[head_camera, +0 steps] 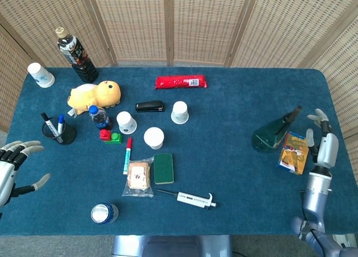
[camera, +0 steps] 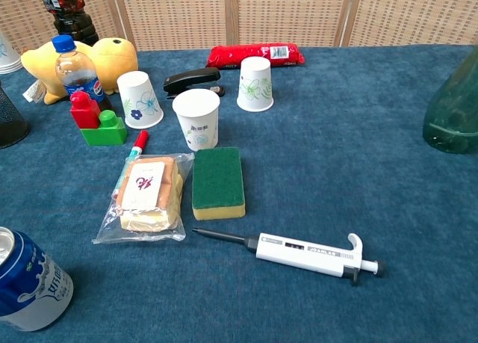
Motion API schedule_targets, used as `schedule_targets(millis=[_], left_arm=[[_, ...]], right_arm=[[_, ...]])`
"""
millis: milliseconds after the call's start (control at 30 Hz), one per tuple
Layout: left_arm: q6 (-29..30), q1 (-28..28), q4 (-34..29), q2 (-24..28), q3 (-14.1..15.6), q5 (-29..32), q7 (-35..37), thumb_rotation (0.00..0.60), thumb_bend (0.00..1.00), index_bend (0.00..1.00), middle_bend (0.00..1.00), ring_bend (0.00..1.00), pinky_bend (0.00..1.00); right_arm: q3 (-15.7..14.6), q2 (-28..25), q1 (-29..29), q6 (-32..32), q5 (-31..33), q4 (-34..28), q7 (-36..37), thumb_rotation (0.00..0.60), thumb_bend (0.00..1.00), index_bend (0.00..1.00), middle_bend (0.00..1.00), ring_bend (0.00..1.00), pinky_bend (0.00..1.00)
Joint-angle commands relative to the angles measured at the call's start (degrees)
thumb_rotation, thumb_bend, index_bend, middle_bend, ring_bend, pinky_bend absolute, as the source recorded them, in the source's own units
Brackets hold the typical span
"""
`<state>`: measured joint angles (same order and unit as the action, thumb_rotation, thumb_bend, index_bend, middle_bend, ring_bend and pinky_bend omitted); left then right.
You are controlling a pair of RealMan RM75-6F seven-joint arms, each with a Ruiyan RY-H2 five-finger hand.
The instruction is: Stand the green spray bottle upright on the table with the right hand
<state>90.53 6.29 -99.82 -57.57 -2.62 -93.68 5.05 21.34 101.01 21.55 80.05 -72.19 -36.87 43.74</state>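
Observation:
The green spray bottle (head_camera: 272, 132) stands on its base at the right side of the blue table (head_camera: 235, 173), its dark nozzle pointing up and right; the chest view shows only its green body (camera: 452, 111) at the right edge. My right hand (head_camera: 323, 142) is to the right of the bottle, apart from it, fingers spread and holding nothing. My left hand (head_camera: 15, 166) hovers at the table's left edge, fingers apart and empty.
A small orange-and-blue box (head_camera: 293, 159) lies between the bottle and my right hand. A pipette (camera: 299, 252), green sponge (camera: 217, 181), bagged snack (camera: 146, 196), paper cups (camera: 197, 117), stapler (camera: 192, 81) and soda can (camera: 26, 291) occupy the table's centre and left.

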Motion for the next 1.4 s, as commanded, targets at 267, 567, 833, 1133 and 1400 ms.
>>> schedule_targets(millis=[267, 567, 833, 1133, 1400], left_arm=[[-0.48, -0.48, -0.57, 0.58, 0.12, 1.46, -1.80, 0.482, 0.28, 0.29, 0.28, 0.28, 0.21], [0.59, -1.65, -1.16, 0.62, -0.40, 3.65, -4.27, 0.496, 0.28, 0.36, 0.31, 0.29, 0.23], [1.31, -3.74, -1.25, 0.05, 0.40, 5.83, -6.72, 0.512, 0.28, 0.39, 0.34, 0.30, 0.25], [1.75, -6.39, 0.39, -1.60, 2.27, 6.92, -5.59, 0.525, 0.28, 0.40, 0.35, 0.30, 0.25], [2.57, -7.82, 2.01, -2.66, 2.91, 6.79, -5.47, 0.515, 0.28, 0.39, 0.35, 0.30, 0.24]], right_arm=[[-1.62, -5.43, -2.52, -1.19, -0.93, 1.69, -1.16, 0.290, 0.49, 0.28, 0.37, 0.27, 0.28], [-5.85, -13.00, -5.33, -2.89, -4.50, -0.18, -0.71, 0.538, 0.56, 0.47, 0.50, 0.41, 0.48], [-9.95, -22.35, -7.22, -5.00, -7.94, -10.94, -4.22, 0.600, 0.57, 0.52, 0.55, 0.49, 0.55], [-13.45, -29.49, -10.15, -3.80, -10.03, -23.79, -12.82, 0.600, 0.57, 0.53, 0.55, 0.50, 0.55], [-14.05, -32.33, -12.38, -1.12, -9.83, -30.09, -18.19, 0.600, 0.56, 0.53, 0.55, 0.50, 0.55]])
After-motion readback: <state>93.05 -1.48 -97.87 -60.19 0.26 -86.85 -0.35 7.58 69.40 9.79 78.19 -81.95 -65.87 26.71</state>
